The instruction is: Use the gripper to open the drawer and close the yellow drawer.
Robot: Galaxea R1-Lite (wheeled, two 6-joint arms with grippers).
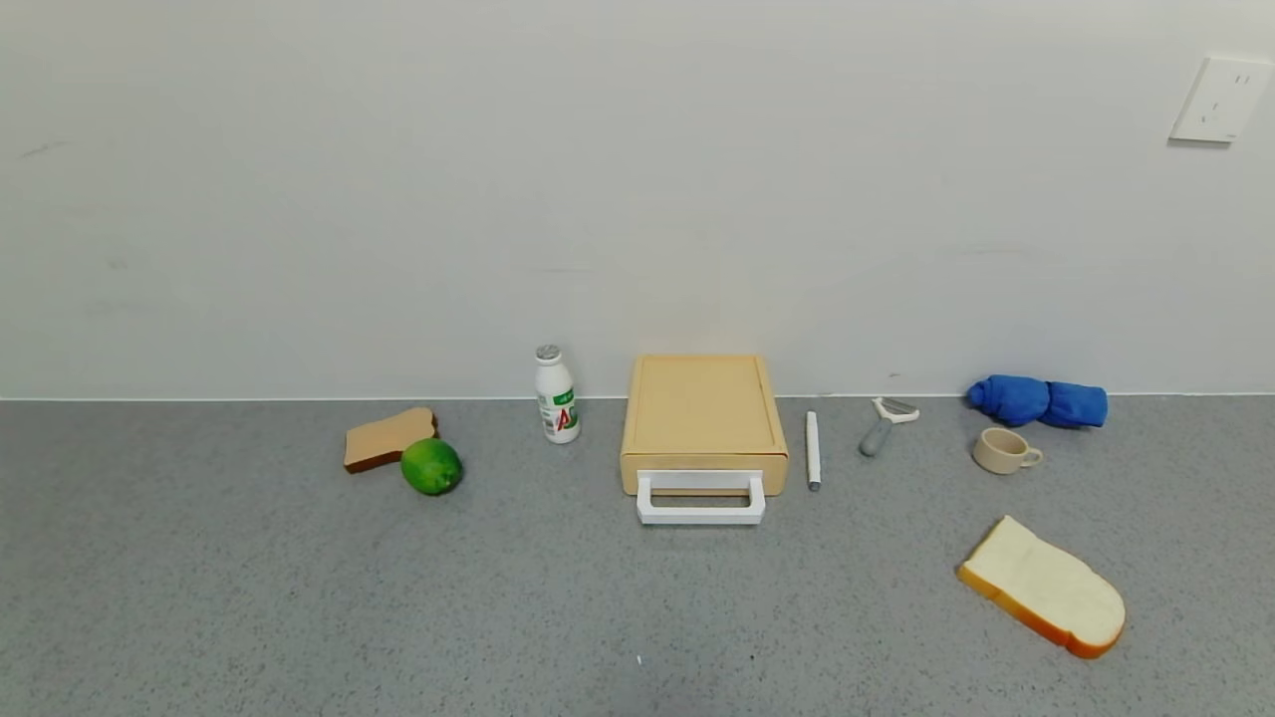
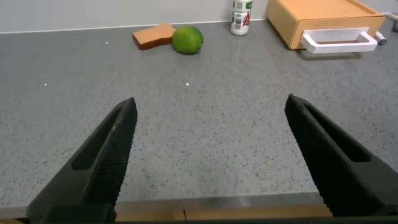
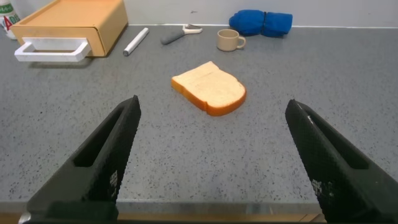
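Waiting near the tabletop (image 1: 299, 617) edge, left end effector (image 2: 211, 155) and right end effector (image 3: 211, 155) are both released (holding nothing). Farther, by the wall, the yellow drawer (image 1: 703, 468) sits closed; it looks light and stiff, best hooked by its white handle (image 1: 701, 499).

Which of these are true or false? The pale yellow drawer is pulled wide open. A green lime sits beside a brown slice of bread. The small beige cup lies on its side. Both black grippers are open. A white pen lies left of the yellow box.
1. False: the pale yellow drawer with a white loop handle sits shut in its flat box.
2. True: the green lime touches the brown bread slice.
3. False: the small beige cup stands upright, near the rolled blue cloth.
4. True: the left gripper and right gripper hang open above the grey counter, holding nothing.
5. False: the white pen lies on the box's right.
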